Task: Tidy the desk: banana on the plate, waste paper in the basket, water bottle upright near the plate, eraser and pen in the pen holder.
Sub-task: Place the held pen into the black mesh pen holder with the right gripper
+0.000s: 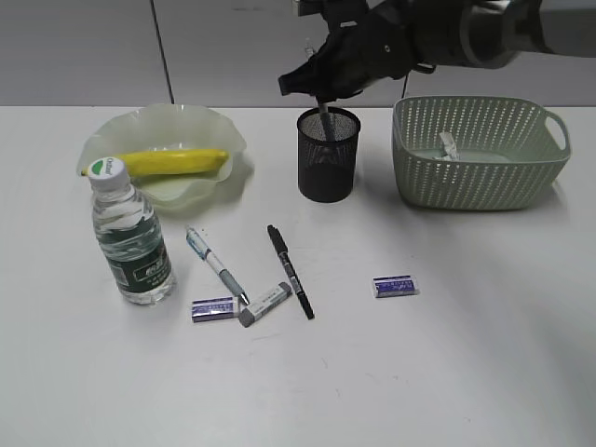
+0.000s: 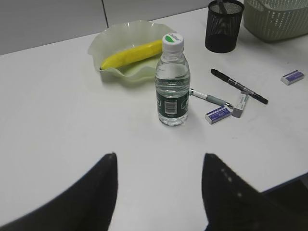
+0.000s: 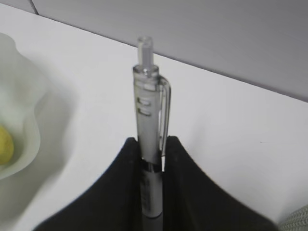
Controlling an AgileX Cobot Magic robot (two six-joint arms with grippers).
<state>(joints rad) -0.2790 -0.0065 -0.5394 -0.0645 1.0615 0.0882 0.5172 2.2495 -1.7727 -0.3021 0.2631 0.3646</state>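
The right gripper (image 1: 321, 93) hangs over the pen holder (image 1: 328, 155) with its jaws pinching a grey clip pen (image 3: 150, 144). That pen's long axis runs up and down: in the right wrist view its button end points away from the jaws, and in the exterior view its lower part dips into the holder's mouth.

The left gripper (image 2: 159, 192) hovers over bare surface (image 2: 57, 120), its jaws spread with nothing between them.

The banana (image 1: 168, 162) lies in the plate (image 1: 200, 121), long axis roughly left to right, one end at the plate's left rim. The water bottle (image 1: 130, 237) stands upright, cap up, just in front of the plate.

Two more pens lie flat: a light-barrelled one (image 1: 216, 264) and a black one (image 1: 290, 270), both running from the far side toward the near side and slanting slightly rightward. Near their front ends lie a purple-sleeved eraser (image 1: 213, 308) and a grey eraser (image 1: 264, 304) (the grey one is touching or almost touching the light pen's tip). A third eraser (image 1: 395, 285) lies apart to the right.

The basket (image 1: 480, 154) sits right of the holder, with the waste paper (image 1: 449, 144) inside.
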